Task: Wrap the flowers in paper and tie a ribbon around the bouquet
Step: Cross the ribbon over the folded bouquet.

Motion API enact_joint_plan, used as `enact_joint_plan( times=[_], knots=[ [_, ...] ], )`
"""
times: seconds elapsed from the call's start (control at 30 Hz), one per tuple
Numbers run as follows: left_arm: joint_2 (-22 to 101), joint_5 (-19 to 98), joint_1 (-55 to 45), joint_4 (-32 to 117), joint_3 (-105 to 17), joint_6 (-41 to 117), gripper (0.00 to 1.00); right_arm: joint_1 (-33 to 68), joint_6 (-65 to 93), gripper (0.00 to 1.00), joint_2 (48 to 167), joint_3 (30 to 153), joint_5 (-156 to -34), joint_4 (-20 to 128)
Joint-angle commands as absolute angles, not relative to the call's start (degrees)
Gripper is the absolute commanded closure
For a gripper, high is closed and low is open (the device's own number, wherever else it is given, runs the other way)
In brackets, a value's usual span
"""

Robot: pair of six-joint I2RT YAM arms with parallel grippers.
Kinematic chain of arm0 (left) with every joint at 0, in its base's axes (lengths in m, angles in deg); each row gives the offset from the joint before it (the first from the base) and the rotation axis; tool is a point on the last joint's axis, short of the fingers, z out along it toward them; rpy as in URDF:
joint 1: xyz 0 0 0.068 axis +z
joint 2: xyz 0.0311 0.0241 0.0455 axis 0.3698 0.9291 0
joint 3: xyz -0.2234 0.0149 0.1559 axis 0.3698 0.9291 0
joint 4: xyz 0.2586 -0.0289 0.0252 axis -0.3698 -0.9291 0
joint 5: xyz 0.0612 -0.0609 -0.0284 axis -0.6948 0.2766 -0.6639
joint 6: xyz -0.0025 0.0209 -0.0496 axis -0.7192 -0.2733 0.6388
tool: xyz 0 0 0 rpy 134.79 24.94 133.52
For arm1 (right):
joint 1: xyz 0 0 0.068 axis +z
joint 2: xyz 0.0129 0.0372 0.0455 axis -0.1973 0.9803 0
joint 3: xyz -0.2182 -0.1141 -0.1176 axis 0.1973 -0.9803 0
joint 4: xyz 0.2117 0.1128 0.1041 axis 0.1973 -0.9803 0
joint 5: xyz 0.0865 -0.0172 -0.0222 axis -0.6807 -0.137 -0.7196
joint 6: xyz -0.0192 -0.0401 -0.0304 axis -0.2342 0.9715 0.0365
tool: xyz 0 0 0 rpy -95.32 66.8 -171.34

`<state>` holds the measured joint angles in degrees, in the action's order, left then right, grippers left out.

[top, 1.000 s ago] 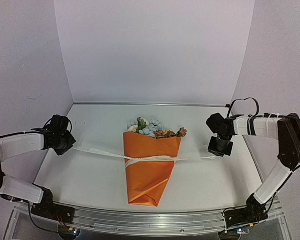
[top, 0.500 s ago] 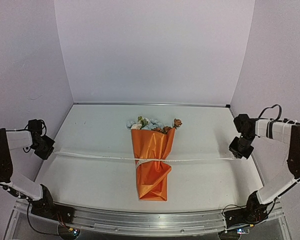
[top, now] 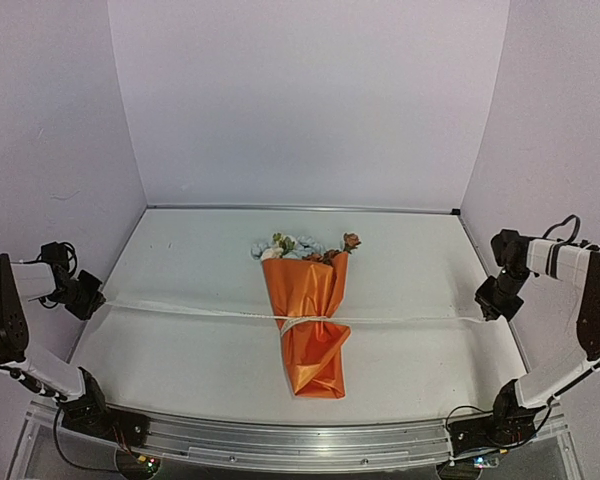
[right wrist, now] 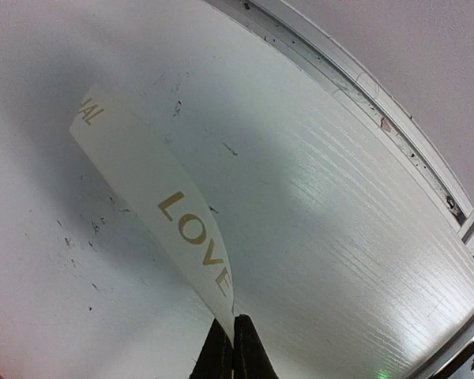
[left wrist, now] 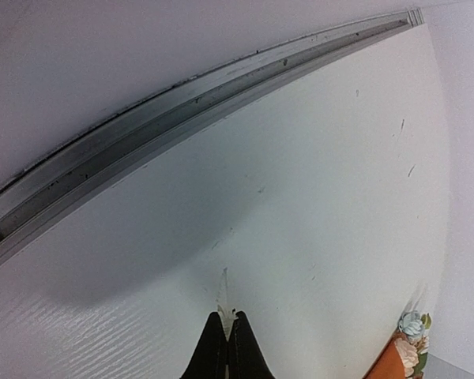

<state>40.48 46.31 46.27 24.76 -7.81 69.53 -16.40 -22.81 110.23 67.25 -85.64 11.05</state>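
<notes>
Bench point(top: 200, 260) carries the bouquet point(top: 310, 315) at its middle, flowers point(top: 300, 247) at the far end, waist pinched by the ribbon point(top: 400, 320), which runs taut to both sides, likely to cinch the tie. Left fingers point(left wrist: 215, 351) and right fingers point(right wrist: 219, 347) each clamp a ribbon end. Only the right wrist view shows the gold "LOVE" print on the spare tail; the left wrist view shows just a stub.

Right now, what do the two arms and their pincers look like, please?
The left arm and right arm have white link covers and black joints; black cables loop at the wrists. The left pincer and right pincer are black, with slim tapering fingers.
</notes>
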Motion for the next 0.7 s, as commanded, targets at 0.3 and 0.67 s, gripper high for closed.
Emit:
enact_joint_plan(
  times=[0.3, 0.67],
  knots=[
    [41.31, 40.68, 39.33, 25.54, -8.81, 68.49, 0.71, -7.44, -21.21, 0.73, 111.18, 68.13, -88.58, 9.88],
    [36.30, 45.59, 30.80, 22.05, -14.61, 60.21, 0.37, -2.02, -11.15, 0.43, 108.04, 70.96, -93.66, 9.51]
  ],
)
